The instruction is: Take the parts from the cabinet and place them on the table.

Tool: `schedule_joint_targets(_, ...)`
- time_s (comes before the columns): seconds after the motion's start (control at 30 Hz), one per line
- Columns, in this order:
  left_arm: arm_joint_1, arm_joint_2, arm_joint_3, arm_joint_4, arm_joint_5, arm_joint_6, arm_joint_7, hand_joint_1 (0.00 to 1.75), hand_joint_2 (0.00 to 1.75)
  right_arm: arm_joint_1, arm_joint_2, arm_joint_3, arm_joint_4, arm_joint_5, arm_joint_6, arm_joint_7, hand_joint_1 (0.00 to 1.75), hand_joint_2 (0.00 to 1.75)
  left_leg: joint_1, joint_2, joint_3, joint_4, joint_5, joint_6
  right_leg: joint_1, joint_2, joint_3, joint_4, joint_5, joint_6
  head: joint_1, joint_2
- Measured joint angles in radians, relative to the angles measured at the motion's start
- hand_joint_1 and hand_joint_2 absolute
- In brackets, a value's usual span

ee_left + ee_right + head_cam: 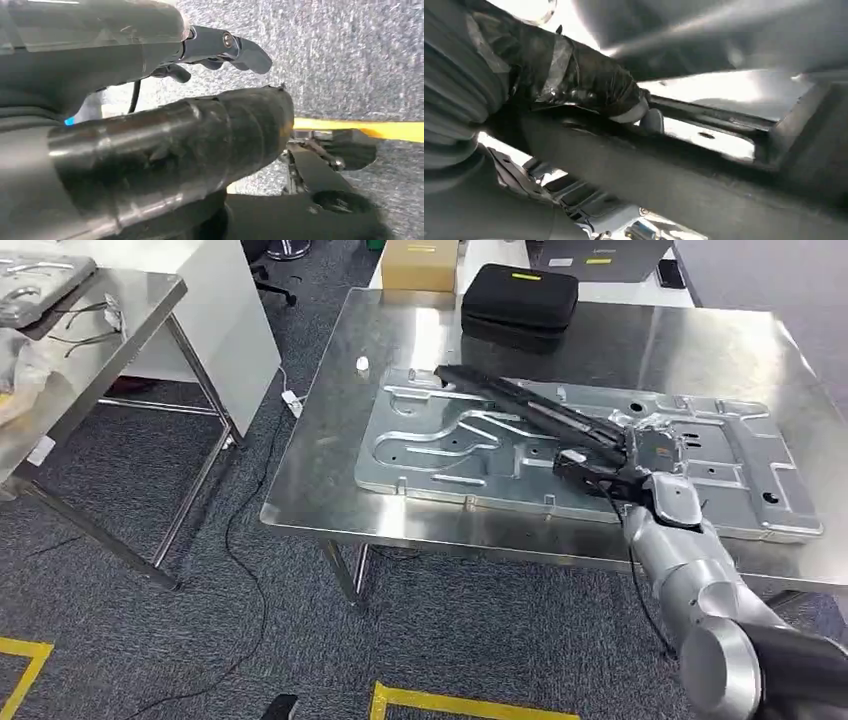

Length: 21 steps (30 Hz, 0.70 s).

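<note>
A long black part (520, 400) lies slanted across a large stamped metal panel (440, 445) on the steel table (320, 470). My right hand (610, 462) grips the near end of this black part, over the panel's right half. In the right wrist view the thumb (589, 85) presses on the black part (684, 185), with the panel's bright surface behind. My left hand (165, 125) hangs over the carpet with its fingers (240, 50) apart and nothing in it.
A black case (520, 300) sits at the table's far edge, a cardboard box (420, 262) behind it. A small white piece (362, 364) lies on the table near the panel. Another steel table (90, 340) stands left. Cables (240, 540) and yellow tape (470, 702) cross the carpet.
</note>
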Motion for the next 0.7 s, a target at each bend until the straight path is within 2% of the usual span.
schedule_joint_targets(0.07, -0.003, 0.0, -0.004, 0.0, 0.0, 0.0, 0.0, 0.0, 0.0, 0.0, 0.003, 0.003, 0.0, 0.0, -0.004, -0.004, 1.75, 1.75, -0.007, -0.001, 0.01, -0.045, -0.038, 0.012, 0.004, 0.0, -0.006, 0.004, -0.001, 0.008, 0.001, 0.0)
schedule_joint_targets(0.1, -0.002, 0.0, -0.006, 0.0, 0.0, 0.0, 0.0, 0.0, 0.0, 0.003, 0.003, 0.004, 0.001, 0.0, -0.004, -0.009, 1.75, 1.75, -0.007, -0.002, 0.014, -0.04, -0.012, 0.02, 0.005, -0.001, -0.007, 0.002, -0.001, 0.015, 0.001, 0.0)
schedule_joint_targets(0.17, 0.002, 0.0, -0.013, 0.0, 0.0, -0.005, -0.001, 0.0, 0.0, 0.017, 0.01, 0.022, 0.001, 0.0, -0.011, -0.015, 1.75, 1.75, -0.007, -0.002, 0.019, -0.044, -0.01, 0.032, 0.006, 0.0, -0.002, -0.003, 0.0, 0.027, 0.0, 0.0)
schedule_joint_targets(0.2, 0.0, -0.002, -0.019, 0.0, 0.0, -0.009, -0.001, 0.0, 0.0, 0.023, 0.01, 0.043, 0.001, -0.001, -0.016, -0.014, 1.75, 1.75, -0.002, 0.001, 0.026, -0.055, -0.003, 0.04, 0.001, 0.0, -0.006, 0.004, -0.011, 0.032, 0.001, 0.0)
schedule_joint_targets(0.23, -0.002, -0.002, -0.022, 0.0, 0.0, -0.01, -0.002, 0.0, 0.0, 0.026, 0.01, 0.063, 0.002, -0.006, -0.021, -0.014, 1.75, 1.75, -0.003, 0.001, 0.029, -0.057, -0.002, 0.043, 0.001, -0.002, -0.014, 0.03, -0.032, 0.035, 0.001, 0.0)
schedule_joint_targets(0.27, -0.005, -0.002, -0.024, 0.0, 0.0, -0.012, -0.002, 0.0, 0.0, 0.029, 0.01, 0.08, 0.003, -0.01, -0.024, -0.015, 1.75, 1.75, -0.003, 0.002, 0.029, -0.057, -0.002, 0.048, 0.001, 0.0, -0.04, 0.088, -0.067, 0.038, 0.001, 0.0)
schedule_joint_targets(0.33, -0.009, -0.002, -0.03, 0.0, 0.0, -0.013, -0.002, 0.0, 0.0, 0.049, 0.014, 0.098, 0.006, -0.019, -0.028, -0.015, 1.75, 1.75, -0.004, 0.003, 0.028, -0.056, -0.003, 0.05, 0.0, -0.001, -0.114, 0.247, -0.137, 0.045, 0.001, 0.0)
schedule_joint_targets(0.37, -0.01, -0.002, -0.033, 0.0, 0.0, -0.016, -0.002, 0.0, 0.0, 0.059, 0.014, 0.101, 0.008, -0.026, -0.026, -0.018, 1.75, 1.75, -0.004, 0.002, 0.028, -0.055, -0.003, 0.05, 0.0, -0.001, -0.141, 0.304, -0.152, 0.046, 0.001, 0.0)
schedule_joint_targets(0.4, -0.008, -0.002, -0.038, 0.0, 0.0, -0.02, -0.002, 0.0, 0.0, 0.064, 0.017, 0.103, 0.009, -0.03, -0.02, -0.023, 1.75, 1.75, -0.005, 0.002, 0.028, -0.053, -0.004, 0.051, 0.0, -0.001, -0.144, 0.308, -0.139, 0.046, 0.001, 0.0)
schedule_joint_targets(0.43, -0.008, -0.002, -0.042, 0.0, 0.0, -0.024, -0.004, 0.0, 0.0, 0.065, 0.022, 0.106, 0.01, -0.028, -0.017, -0.021, 1.75, 1.75, -0.005, 0.002, 0.028, -0.051, -0.005, 0.051, 0.0, -0.001, -0.124, 0.267, -0.107, 0.044, 0.001, 0.0)
schedule_joint_targets(0.47, -0.008, -0.005, -0.047, 0.0, 0.0, -0.028, -0.007, 0.0, 0.0, 0.065, 0.026, 0.112, 0.01, -0.023, -0.016, -0.012, 1.75, 1.75, -0.005, 0.002, 0.028, -0.049, -0.006, 0.05, 0.0, -0.001, -0.086, 0.192, -0.066, 0.041, 0.001, 0.0)
schedule_joint_targets(0.5, -0.011, -0.007, -0.051, 0.0, 0.0, -0.031, -0.01, 0.0, 0.0, 0.066, 0.031, 0.118, 0.01, -0.016, -0.025, 0.0, 1.75, 1.75, -0.005, 0.001, 0.03, -0.048, -0.007, 0.049, 0.001, -0.001, -0.036, 0.095, -0.023, 0.035, 0.001, 0.0)
schedule_joint_targets(0.53, -0.013, -0.011, -0.055, 0.0, 0.0, -0.034, -0.011, 0.0, 0.0, 0.069, 0.033, 0.122, 0.01, -0.015, -0.029, 0.007, 1.75, 1.75, -0.005, 0.001, 0.03, -0.047, -0.008, 0.047, 0.003, -0.001, 0.003, 0.021, -0.007, 0.027, 0.001, 0.0)
schedule_joint_targets(0.57, -0.015, -0.016, -0.06, 0.0, 0.0, -0.038, -0.013, 0.0, 0.0, 0.071, 0.04, 0.126, 0.01, -0.013, -0.031, 0.009, 1.75, 1.75, -0.012, 0.001, 0.026, -0.043, -0.01, 0.039, 0.012, -0.002, 0.011, 0.0, -0.017, 0.024, 0.001, 0.0)
schedule_joint_targets(0.67, -0.016, -0.02, -0.067, 0.0, 0.002, -0.047, -0.019, 0.0, 0.0, 0.089, 0.055, 0.138, 0.011, -0.001, -0.037, 0.011, 1.75, 1.75, -0.006, 0.002, 0.031, -0.049, -0.005, 0.023, 0.016, 0.001, 0.012, 0.001, -0.012, 0.014, 0.001, 0.0)
schedule_joint_targets(0.7, -0.017, -0.021, -0.068, 0.0, 0.002, -0.047, -0.019, 0.0, 0.0, 0.09, 0.058, 0.141, 0.011, 0.0, -0.039, 0.011, 1.75, 1.75, -0.012, 0.002, 0.032, -0.048, -0.007, 0.016, 0.006, 0.002, 0.016, -0.01, -0.005, 0.004, 0.0, 0.0)
